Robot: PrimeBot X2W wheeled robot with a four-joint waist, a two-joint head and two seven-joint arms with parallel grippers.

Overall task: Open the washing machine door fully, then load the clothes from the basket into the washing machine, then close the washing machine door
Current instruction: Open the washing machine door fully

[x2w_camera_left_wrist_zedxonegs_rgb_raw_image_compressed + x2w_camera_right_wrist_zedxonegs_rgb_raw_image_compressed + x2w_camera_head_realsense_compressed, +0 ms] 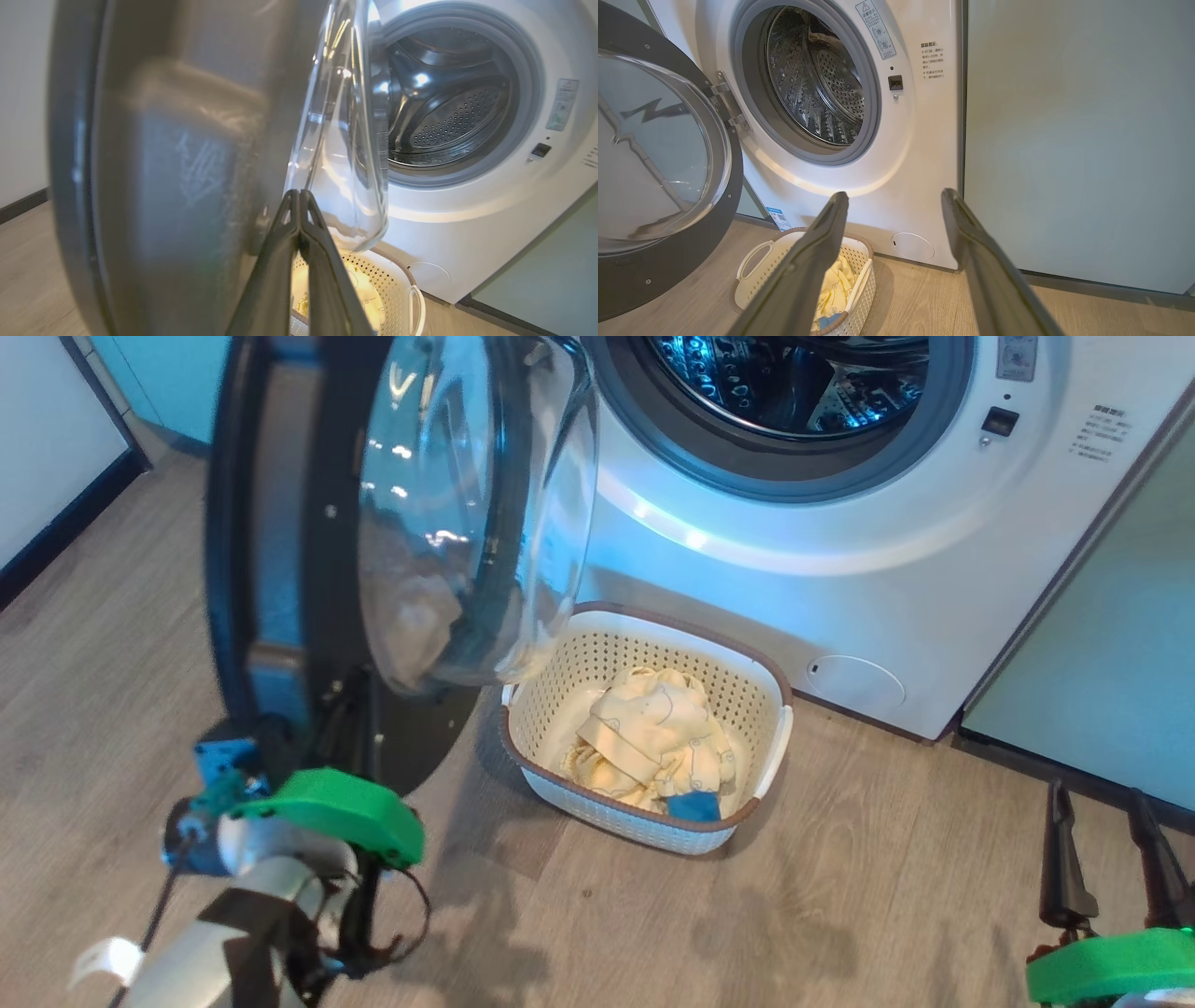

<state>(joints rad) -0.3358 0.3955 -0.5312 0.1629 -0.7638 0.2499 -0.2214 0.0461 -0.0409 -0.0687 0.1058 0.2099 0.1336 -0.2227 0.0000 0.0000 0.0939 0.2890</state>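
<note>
Head view: the washing machine door (pixel 280 523) stands swung out from the porthole, nearly edge-on to the camera, its black rim to the left and its clear glass bowl (pixel 467 504) bulging to the right; the washing machine (pixel 840 579) sits behind it with the steel drum (pixel 784 383) and grey gasket (pixel 747 457) exposed. The basket (pixel 635 826) rests on the wooden floor (pixel 840 915) just in front of the machine, below the porthole; in this view the bottom of the glass bowl overlaps its far left corner. The clothes (pixel 653 737) lie bundled inside the basket, pale cream-yellow, with the small blue piece (pixel 694 805) at the side nearest the robot. The left gripper (pixel 359 700) reaches up from its green wrist to the lower part of the door. In the left wrist view its fingers are clenched together with nothing between them, and the tips (pixel 299 193) sit where the dark rim meets the glass; whether they touch the door I cannot tell. The right gripper (pixel 1100 803) is at the lower right above the floor, well apart from the basket and the door. In the right wrist view its fingers are spread wide and hold nothing; the hinge (pixel 728 105) joins the door to the left side of the opening, a blue sticker (pixel 777 218) shows at the machine's lower corner, and a pale green cabinet (pixel 1064 140) stands just beside the machine.
</note>
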